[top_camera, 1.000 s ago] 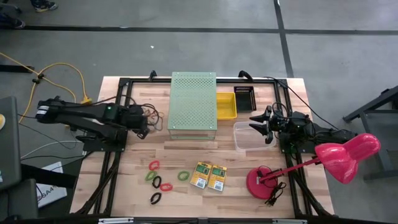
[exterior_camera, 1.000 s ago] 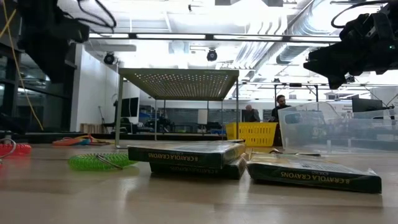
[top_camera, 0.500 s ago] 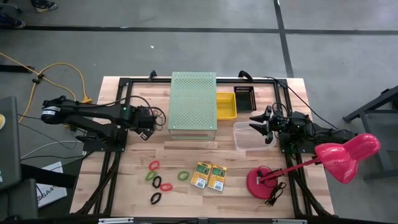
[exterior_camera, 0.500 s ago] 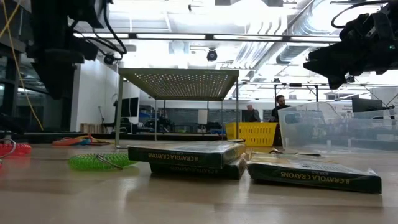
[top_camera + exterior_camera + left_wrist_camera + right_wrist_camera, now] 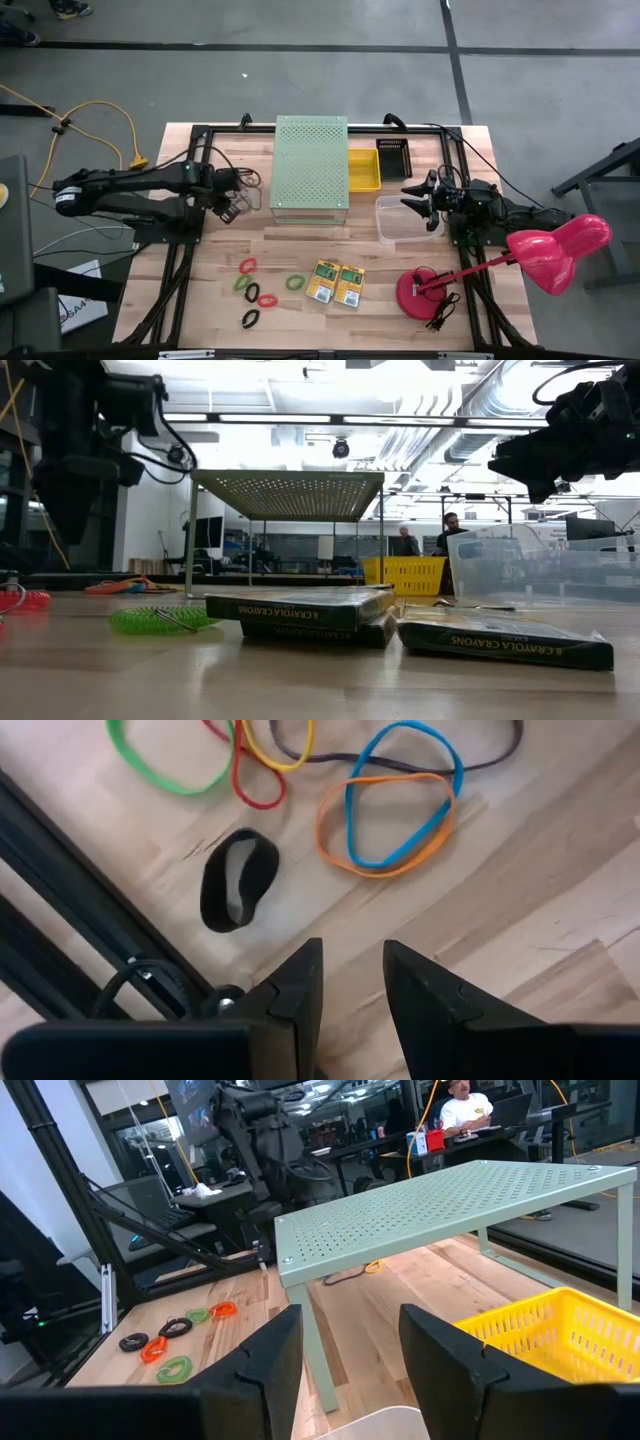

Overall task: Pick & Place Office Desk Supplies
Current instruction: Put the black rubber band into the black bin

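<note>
On the left side of the surface (image 5: 200,290), the left pincer (image 5: 238,201) hangs released and holds nothing, close to the near left leg of the pale-green perforated shelf (image 5: 311,163). In the left wrist view its two dark fingers (image 5: 296,990) stand apart over bare wood, with a black band (image 5: 238,892) just ahead and a loose tangle of thin rubber bands (image 5: 385,815) beyond; the green and red loops are cut off by the picture's edge.

Toward the near edge lie the elastic loops (image 5: 258,292), red, green, orange and black, each apart from the next, with clear wood all around them. From the low view only a green coil (image 5: 160,619) and a red one at the very edge can be made out.

Just right of them, the three crayon boxes (image 5: 336,283) lie flat, two stacked and one beside them, touching. In the low view the spine reads "CRAYOLA CRAYONS"; the smaller print is too fine to read.

By the far edge sit a yellow bin (image 5: 363,169) and a dark tray (image 5: 392,156), its contents unclear.

On the right, the right pincer (image 5: 412,194) hovers released and empty over the rim of a clear tub (image 5: 403,222). The pink lamp (image 5: 545,250) reaches out past the right edge, its base (image 5: 421,291) near the front right corner.
</note>
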You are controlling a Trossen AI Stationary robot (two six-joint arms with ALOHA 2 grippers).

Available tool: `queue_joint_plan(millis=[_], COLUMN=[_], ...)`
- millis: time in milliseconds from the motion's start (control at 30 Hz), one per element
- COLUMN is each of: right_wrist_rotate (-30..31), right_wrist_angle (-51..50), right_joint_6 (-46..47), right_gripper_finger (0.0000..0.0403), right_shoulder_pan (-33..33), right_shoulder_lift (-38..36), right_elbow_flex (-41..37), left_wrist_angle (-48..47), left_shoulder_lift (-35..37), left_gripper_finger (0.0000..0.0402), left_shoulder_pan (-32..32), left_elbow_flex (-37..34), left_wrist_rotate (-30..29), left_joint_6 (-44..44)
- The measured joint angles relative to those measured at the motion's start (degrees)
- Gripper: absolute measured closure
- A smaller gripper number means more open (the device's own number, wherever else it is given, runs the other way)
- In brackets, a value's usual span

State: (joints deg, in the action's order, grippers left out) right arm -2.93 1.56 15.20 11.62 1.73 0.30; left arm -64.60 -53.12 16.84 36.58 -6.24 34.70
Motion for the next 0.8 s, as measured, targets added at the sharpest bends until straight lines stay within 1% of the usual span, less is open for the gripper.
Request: queue_joint_plan(millis=[433,800], right_wrist_rotate=[0.0,0.0], right_wrist_angle=[0.0,0.0], right_joint_6=[0.0,0.0], right_gripper_finger=[0.0247,0.0247], right_shoulder_pan=[0.0,0.0], right_shoulder_lift=[0.0,0.0], right_elbow_flex=[0.0,0.0], left_wrist_angle=[3.0,5.5], left_shoulder_lift=[-8.6,-14.3], left_gripper_finger=[0.03,0.03], left_shoulder_pan=[5.7,11.0], left_elbow_flex=[0.0,0.0], left_wrist_rotate=[-0.3,-0.4], left_joint_6=[5.2,1.8])
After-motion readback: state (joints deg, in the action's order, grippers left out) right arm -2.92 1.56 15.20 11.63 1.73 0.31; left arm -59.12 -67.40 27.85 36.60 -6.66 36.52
